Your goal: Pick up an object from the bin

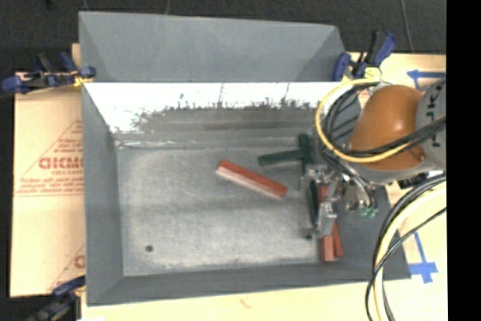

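Observation:
My gripper (323,208) is low at the bin's right wall, under the arm's orange cover. Directly beneath it a narrow red piece (330,246) lies along the foot of that wall, its near end sticking out below the gripper; I cannot tell whether it is gripped. A dark green T-shaped piece (288,156) lies just up and left of the gripper, partly hidden by the arm's cables. A flat red-orange bar (252,179) rests slantwise on the bin floor, left of the gripper and apart from it.
A small dark speck (149,249) sits near the bin's front left corner. The arm's cover and looping cables hang over the bin's right rim, hiding part of the right wall.

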Robot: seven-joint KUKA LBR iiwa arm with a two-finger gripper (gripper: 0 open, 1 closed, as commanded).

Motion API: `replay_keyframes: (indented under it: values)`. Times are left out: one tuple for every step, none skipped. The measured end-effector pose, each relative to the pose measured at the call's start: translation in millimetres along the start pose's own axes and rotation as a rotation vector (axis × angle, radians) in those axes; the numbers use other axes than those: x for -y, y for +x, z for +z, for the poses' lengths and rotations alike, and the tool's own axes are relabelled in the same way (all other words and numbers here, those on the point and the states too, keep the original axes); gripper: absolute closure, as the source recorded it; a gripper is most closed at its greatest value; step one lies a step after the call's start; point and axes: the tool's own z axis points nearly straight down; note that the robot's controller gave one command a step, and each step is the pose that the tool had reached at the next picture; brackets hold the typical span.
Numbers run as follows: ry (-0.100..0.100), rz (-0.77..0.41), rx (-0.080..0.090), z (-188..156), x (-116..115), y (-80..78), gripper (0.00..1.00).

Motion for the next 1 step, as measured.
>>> replay_keyframes:
  values:
    - [0.000, 0.001, 0.000, 0.0, -0.1, -0.1, 1.00]
